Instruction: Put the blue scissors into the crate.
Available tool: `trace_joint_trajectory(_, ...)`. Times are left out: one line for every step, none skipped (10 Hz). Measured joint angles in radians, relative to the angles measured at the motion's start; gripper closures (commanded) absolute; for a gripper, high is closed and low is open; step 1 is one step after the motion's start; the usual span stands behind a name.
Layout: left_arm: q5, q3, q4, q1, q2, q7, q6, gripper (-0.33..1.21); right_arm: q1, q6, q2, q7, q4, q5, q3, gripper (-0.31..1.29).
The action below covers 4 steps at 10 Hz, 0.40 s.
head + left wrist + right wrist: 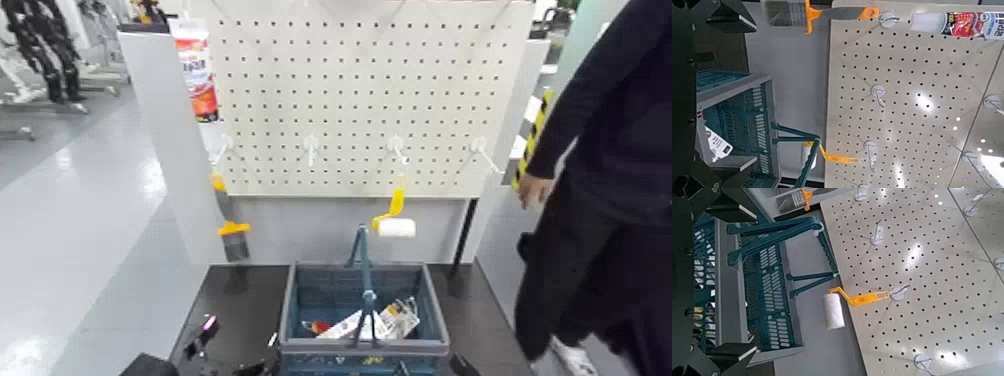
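Left gripper point(749, 95) nearest, beside crate point(365, 348) at near edge of worktop point(235, 300), released, fingers apart. Right gripper point(749, 283) at crate's other side, also released, fingers wide apart. White packaging cards point(398, 320) lie inside crate; cannot tell whether blue scissors are among them. Paint roller point(397, 228) hangs behind.

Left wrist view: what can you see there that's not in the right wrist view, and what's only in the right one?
Only the left wrist view: the red, white and blue packet, and the left gripper, open near the basket.

Only the right wrist view: the right gripper, open near the basket too.

Both: the basket with its handle, the paintbrush, the paint roller and the board full of holes.
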Motion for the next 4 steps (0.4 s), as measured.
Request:
trace_joint_trajectory(0.0, -0.003, -0.001, 0.002, 0.002, 0.002, -0.004, 0.13, 0.0, 0.002, 0.0, 0.0, 0.001, 0.0, 0.0, 0.14)
trace_joint_trajectory(-0.001, -0.007, -0.001, 0.004, 0.005, 0.016, -0.01, 0.13, 0.0, 0.003, 0.0, 0.0, 0.001, 0.0, 0.0, 0.14)
trace_joint_trajectory(-0.002, -0.011, -0.004, 0.007, 0.009, 0.026, -0.013, 0.13, 0.0, 0.005, 0.0, 0.0, 0.0, 0.003, -0.001, 0.14)
trace_joint_trajectory(-0.003, -0.014, -0.005, 0.007, 0.012, 0.026, -0.013, 0.14, 0.0, 0.009, 0.0, -0.004, -0.004, 0.008, -0.003, 0.14)
